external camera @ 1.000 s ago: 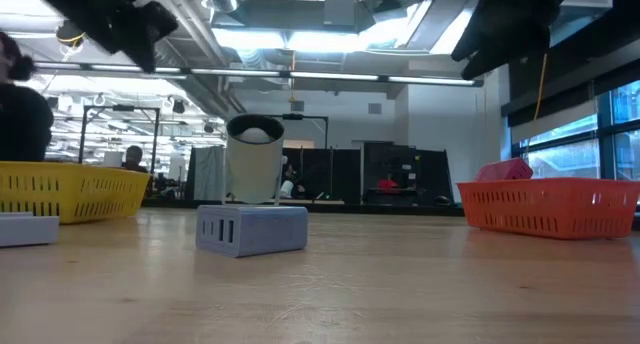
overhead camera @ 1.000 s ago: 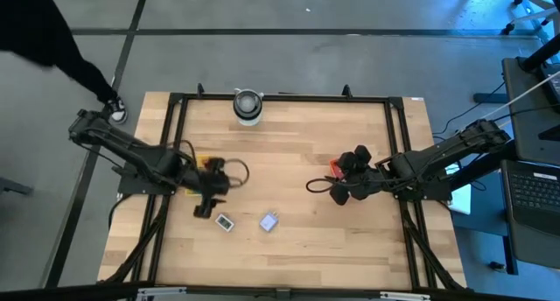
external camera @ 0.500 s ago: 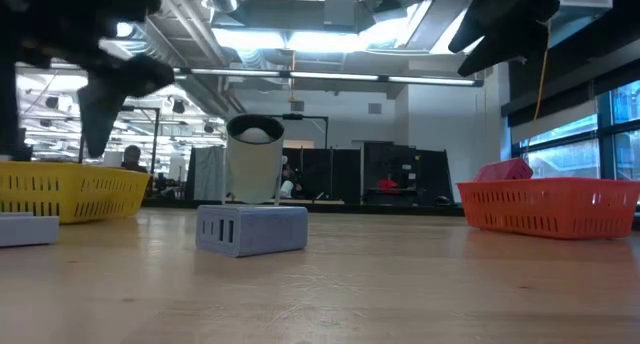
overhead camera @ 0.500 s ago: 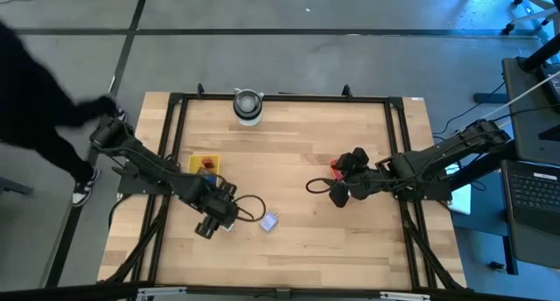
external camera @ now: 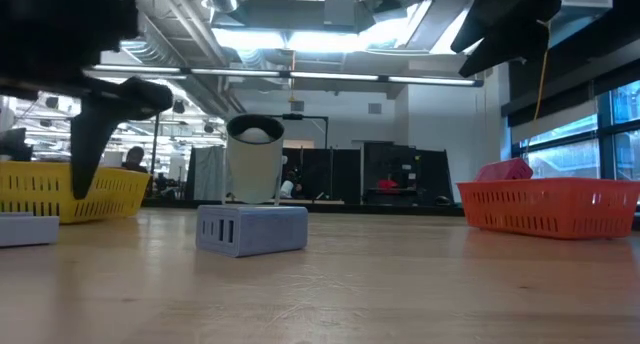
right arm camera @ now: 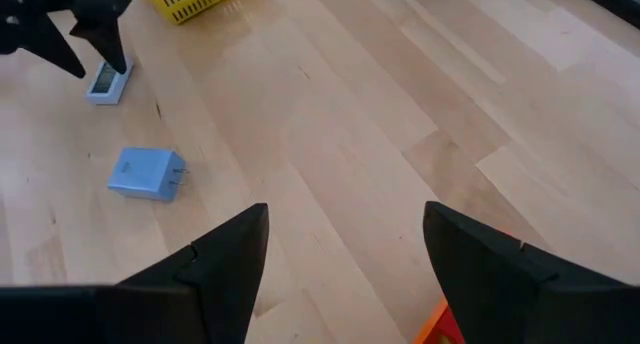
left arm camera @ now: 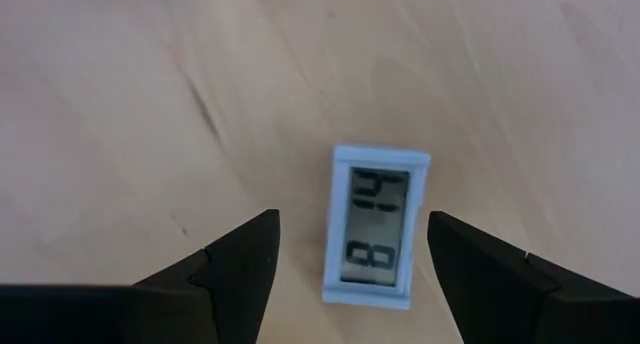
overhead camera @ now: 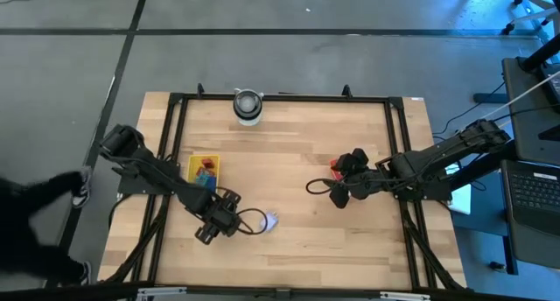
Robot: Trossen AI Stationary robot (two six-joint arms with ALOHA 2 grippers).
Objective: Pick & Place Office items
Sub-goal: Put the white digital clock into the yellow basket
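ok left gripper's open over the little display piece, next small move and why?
Probably lower straight down, then close. The left gripper hangs open with the white display piece lying flat between its fingers, untouched. The right gripper waits open near the orange tray.

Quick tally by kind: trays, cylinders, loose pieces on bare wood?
Trays: 2, yellow tray and orange-red tray
Cylinders: 1, cylinder
Loose pieces: 2, blue block and display piece
Total: 5

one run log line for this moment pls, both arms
left gripper: open, poised over white display piece on table | right gripper: open, empty, waiting near orange-red tray | blue charger block: lying untouched
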